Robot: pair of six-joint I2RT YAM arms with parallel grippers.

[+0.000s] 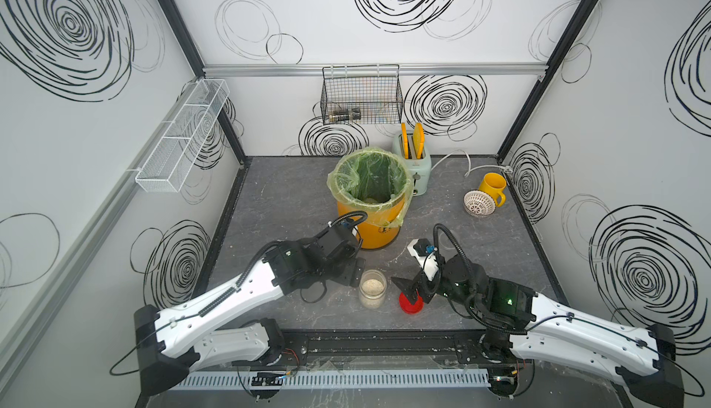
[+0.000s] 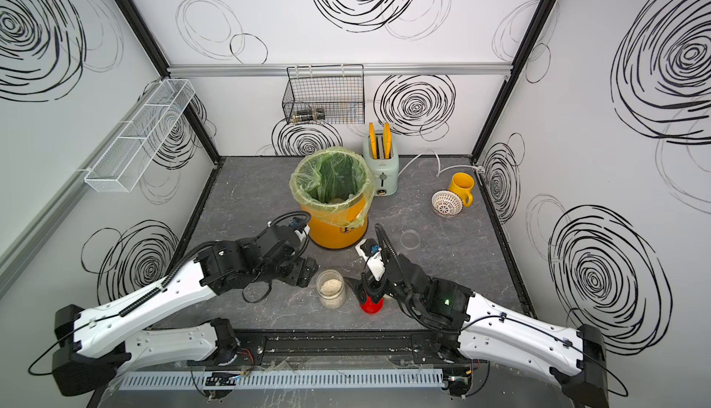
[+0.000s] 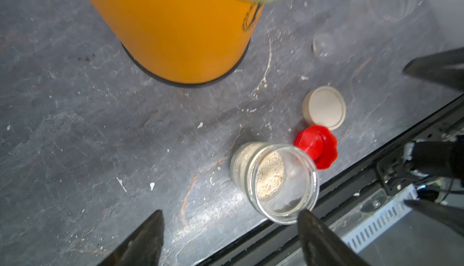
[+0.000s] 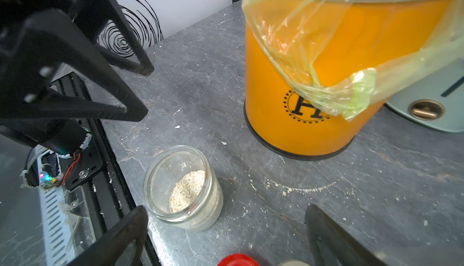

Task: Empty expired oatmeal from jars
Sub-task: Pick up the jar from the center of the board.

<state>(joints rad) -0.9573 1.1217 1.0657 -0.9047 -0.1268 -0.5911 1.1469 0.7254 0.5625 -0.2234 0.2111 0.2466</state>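
The open jar [image 1: 372, 288] stands lidless near the front edge of the grey surface [image 1: 288, 202], with the oatmeal [image 3: 270, 177] lying as a pale flaky heap in its lower part. Just beside it lies the red lid [image 3: 316, 146], and the cream lid [image 3: 324, 107] lies right next to that one, both flat on the surface. The left hand [image 3: 229, 212] hovers close to the jar with its fingers spread apart and nothing between them; one fingertip [image 3: 305, 217] appears at the jar's rim, though I cannot tell whether it touches. The right hand [image 4: 224, 210] hangs over the red lid, wide open and holding nothing. A second clear jar [image 2: 409, 239], which looks empty, stands farther back behind the right arm. The orange bucket [image 1: 371, 233] with its green liner [image 1: 369, 179] stands behind the open jar, scattered crumbs on the surface between them. Behind it are a mint toaster [image 1: 415, 171], and off to the side a yellow mug [image 1: 492, 188] near a white perforated bowl [image 1: 479, 204].
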